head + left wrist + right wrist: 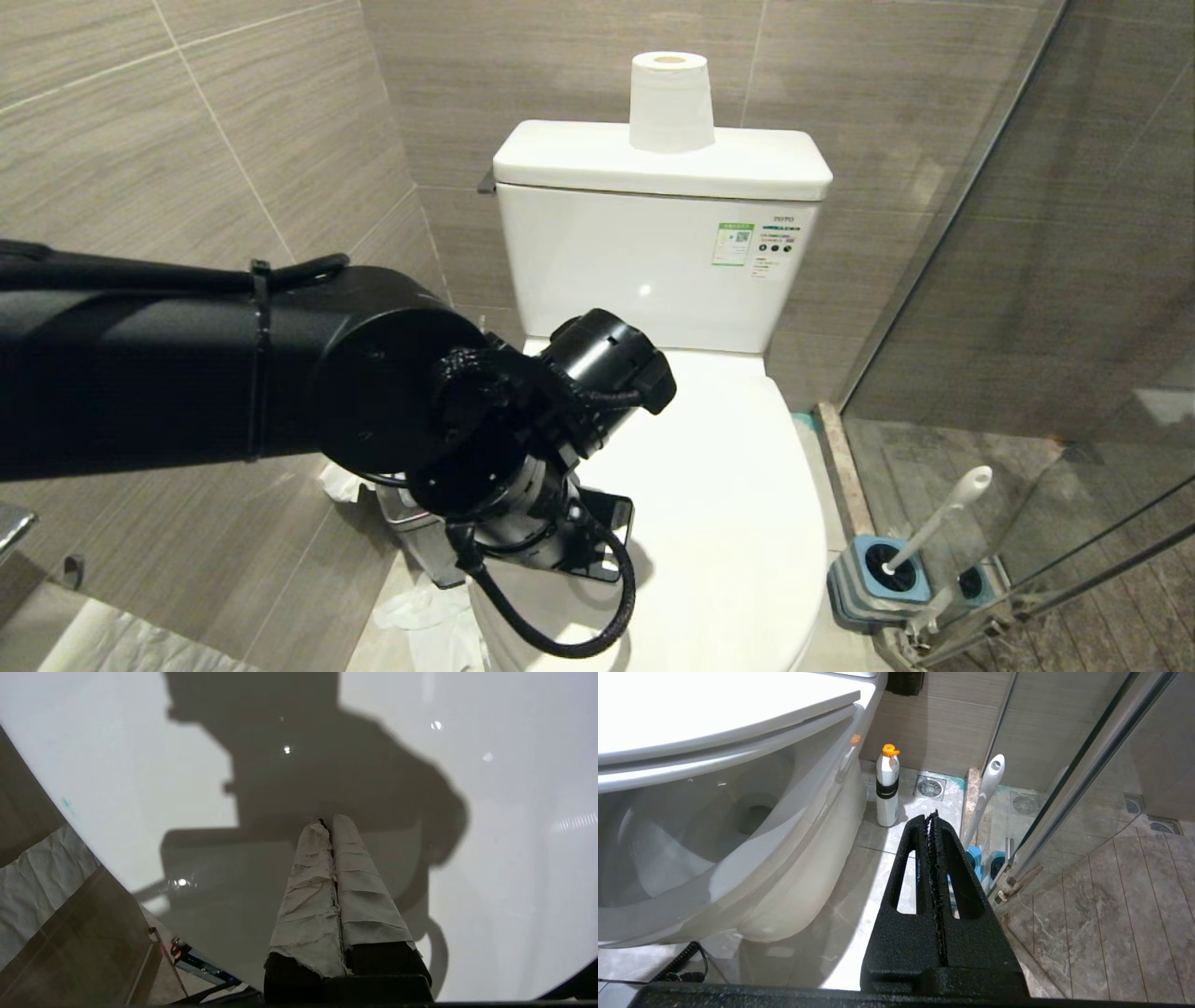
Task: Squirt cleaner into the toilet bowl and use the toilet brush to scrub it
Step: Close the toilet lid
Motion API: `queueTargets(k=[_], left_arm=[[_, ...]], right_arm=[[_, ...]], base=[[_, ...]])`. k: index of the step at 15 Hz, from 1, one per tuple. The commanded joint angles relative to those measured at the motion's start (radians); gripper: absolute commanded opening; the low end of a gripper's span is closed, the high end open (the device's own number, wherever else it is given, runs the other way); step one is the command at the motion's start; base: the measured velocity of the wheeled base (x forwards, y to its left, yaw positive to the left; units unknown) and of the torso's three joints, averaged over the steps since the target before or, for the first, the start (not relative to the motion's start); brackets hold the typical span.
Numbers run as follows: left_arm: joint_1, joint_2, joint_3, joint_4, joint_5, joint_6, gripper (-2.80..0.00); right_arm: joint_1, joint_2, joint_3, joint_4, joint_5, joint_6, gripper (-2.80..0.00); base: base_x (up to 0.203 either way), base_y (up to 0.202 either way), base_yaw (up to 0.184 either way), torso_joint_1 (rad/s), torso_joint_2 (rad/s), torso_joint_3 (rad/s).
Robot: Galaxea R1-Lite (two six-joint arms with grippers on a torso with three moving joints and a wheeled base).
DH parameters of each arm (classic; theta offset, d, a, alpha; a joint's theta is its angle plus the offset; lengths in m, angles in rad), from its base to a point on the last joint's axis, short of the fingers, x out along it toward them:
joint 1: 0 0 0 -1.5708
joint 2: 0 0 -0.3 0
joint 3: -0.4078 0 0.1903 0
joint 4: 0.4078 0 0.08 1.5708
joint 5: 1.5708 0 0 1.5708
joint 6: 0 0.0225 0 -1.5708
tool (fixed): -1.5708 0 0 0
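**Left gripper poised over a partly open lid, nothing in hand**

The left gripper [332, 823] has its tape-wrapped fingers [312, 891] pressed together on nothing, tips pointing down at the glossy white lid [490, 835] of the toilet bowl [747, 523], close above it; whether they touch cannot be told. The lid is part-way up, so the basin shows beneath it. Off to one side of the tips the lid's curved edge drops away to the floor, with crumpled tissue [425, 607] lying there. The right gripper [934, 821] hangs low beside the bowl's outer wall, jaws shut and empty. Just ahead of it stands the toilet brush [987, 788], handle up in its blue-and-grey holder [878, 583], and a little further on a white bottle with an orange cap [887, 788], probably the cleaner.

Risks, as I judge them: shut fingers cannot hook a smooth lid edge, so they may skid off the gloss or press down hard instead of lifting. The arm's bulk hides much of the lid from the head camera, making a misjudged approach likely. A lid flung back could knock the paper roll [670, 103] off the cistern [663, 163].

The room is tight: grey tiled walls, a glass shower screen [1055, 308] close beside the brush, floor drains [930, 786] beyond the bottle
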Motion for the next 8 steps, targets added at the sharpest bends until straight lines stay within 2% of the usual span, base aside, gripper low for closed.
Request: queueTargets(k=[1, 8], left_arm=[[0.007, 0.035, 0.001, -0.035, 0.014, -0.007, -2.8], [0.036, 0.103, 0.03, -0.199, 0.044, -0.006, -2.8]], right_arm=[[0.0, 0.0, 0.0, 0.0, 0.0, -0.001, -2.8], [0.0, 0.0, 0.0, 0.0, 0.0, 0.0, -2.8]], base=[[0.0, 0.0, 0.0, 0.0, 0.0, 0.0], [0.0, 0.0, 0.0, 0.0, 0.0, 0.0]])
